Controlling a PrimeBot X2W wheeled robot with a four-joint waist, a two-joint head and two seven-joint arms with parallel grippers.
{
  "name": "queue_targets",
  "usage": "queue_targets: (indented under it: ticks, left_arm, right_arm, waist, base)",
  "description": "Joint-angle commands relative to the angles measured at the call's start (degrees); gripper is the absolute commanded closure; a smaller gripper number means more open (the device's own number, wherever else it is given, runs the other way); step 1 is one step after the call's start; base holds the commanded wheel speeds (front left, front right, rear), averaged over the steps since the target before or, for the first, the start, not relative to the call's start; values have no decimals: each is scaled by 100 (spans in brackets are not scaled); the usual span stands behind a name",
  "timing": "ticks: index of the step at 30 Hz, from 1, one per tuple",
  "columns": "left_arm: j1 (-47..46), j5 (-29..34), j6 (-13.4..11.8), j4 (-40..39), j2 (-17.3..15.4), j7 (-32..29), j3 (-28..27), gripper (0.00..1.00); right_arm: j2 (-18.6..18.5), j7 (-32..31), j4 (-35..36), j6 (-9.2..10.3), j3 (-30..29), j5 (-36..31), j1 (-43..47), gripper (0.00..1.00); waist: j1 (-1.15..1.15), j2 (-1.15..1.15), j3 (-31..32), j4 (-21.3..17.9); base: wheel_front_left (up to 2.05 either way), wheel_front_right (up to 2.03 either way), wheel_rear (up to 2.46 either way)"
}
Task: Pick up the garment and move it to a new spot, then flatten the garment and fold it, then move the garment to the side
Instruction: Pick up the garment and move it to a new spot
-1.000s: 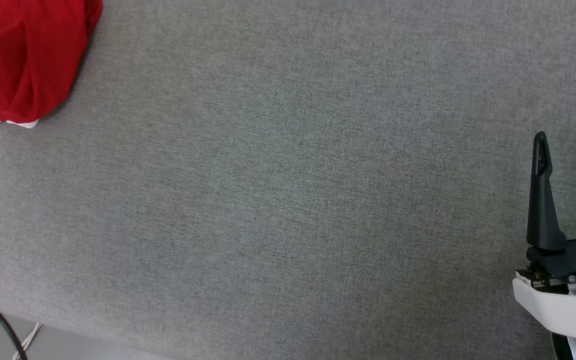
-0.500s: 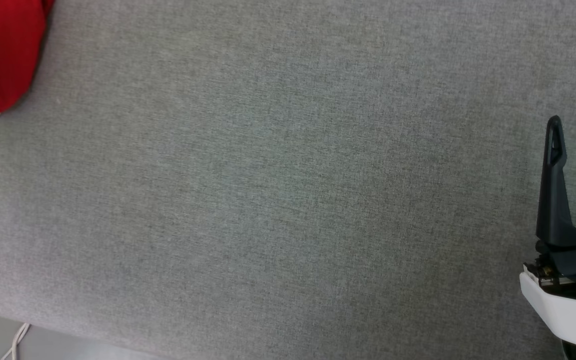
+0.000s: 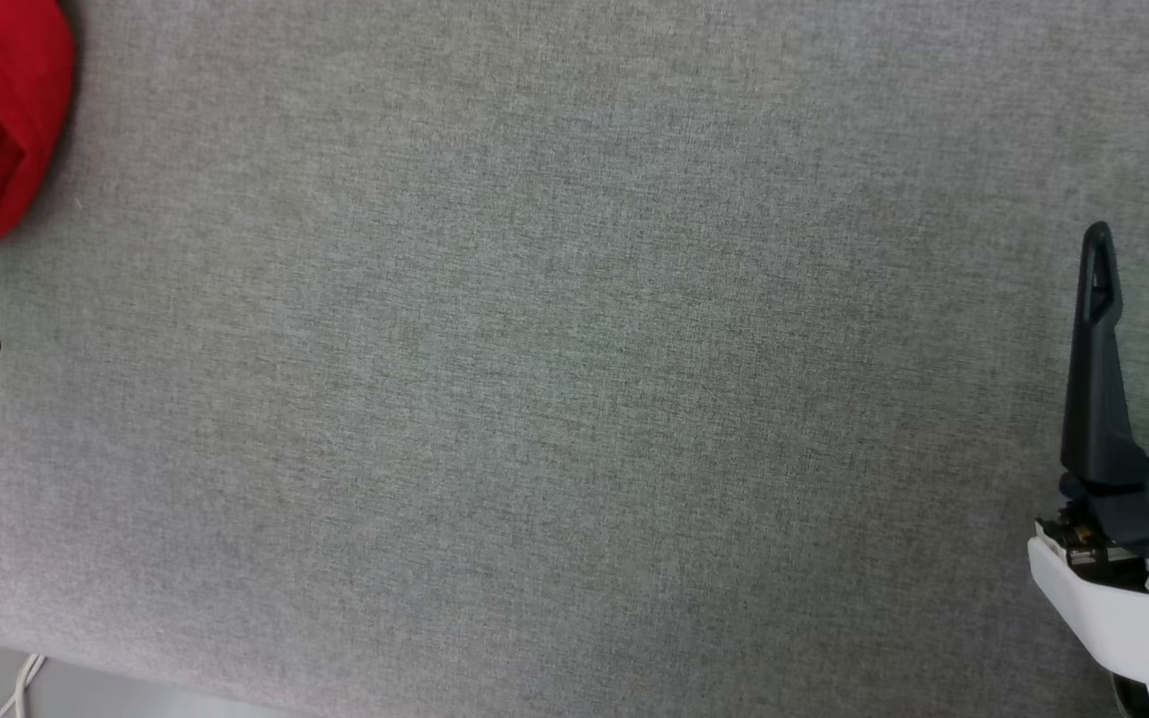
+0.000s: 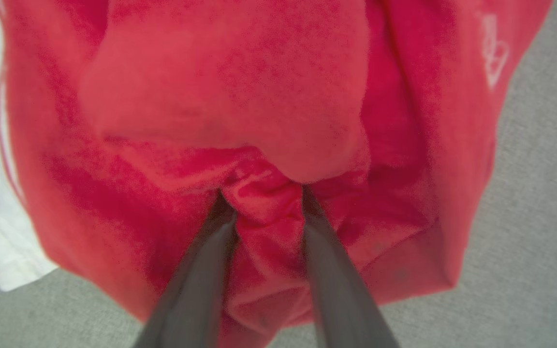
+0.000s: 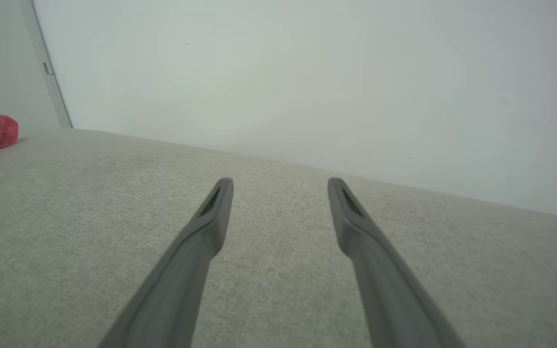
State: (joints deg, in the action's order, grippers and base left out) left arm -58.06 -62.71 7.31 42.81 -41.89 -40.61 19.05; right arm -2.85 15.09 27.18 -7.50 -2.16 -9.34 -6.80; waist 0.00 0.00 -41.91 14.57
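Jaws left closing on the garment [image 4: 220,87]; jaws right spread wide, empty.
Left gripper [image 4: 261,198] closes on a red fold; the bunched garment shows at ten o'clock in the head view, over the grey surface [image 3: 574,399]; right gripper [image 5: 281,186] hovers at four o'clock.

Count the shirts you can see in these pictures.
1: the red shirt at the far left of the grey surface, bunched between the fingers of the left gripper. None looks hidden.

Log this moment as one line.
stage: pick up | left gripper: closing on red jersey | right gripper: open, over grey fabric surface
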Motion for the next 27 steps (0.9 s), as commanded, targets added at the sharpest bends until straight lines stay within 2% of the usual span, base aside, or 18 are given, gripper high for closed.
queue_targets:
  ticks: [1, 10, 17, 21, 27]
  left_arm:
    - [118, -21, 14, 48, 229, -5, 190, 100]
    - [-231, 112, 7, -432, -481, 529, 525, 100]
    - [-602, 310, 6, -1289, -956, 525, 1036, 100]
    - [-900, 401, 6, -1829, -1086, 442, 1338, 100]
    - [-1440, 430, 6, -2607, -901, 322, 1695, 100]
  right_arm:
    - [-5, 12, -35, 2, 24, 48, -85, 0]
    - [-5, 13, -293, 2, 149, 333, -158, 0]
    - [-5, 12, -511, 2, 225, 630, -95, 0]
    - [-5, 12, -624, 2, 231, 835, -64, 0]
    - [-4, 12, -745, 2, 238, 1100, 22, 0]
  waist:
    - [0, 0, 64, -13]
    - [0, 0, 749, -111]
    - [0, 0, 1369, -269]
    - [0, 0, 1668, -413]
    - [0, 0, 2046, -727]
  base:
    - [0, 0, 0]
    - [0, 0, 0]
    - [0, 0, 0]
    - [0, 0, 0]
    - [0, 0, 0]
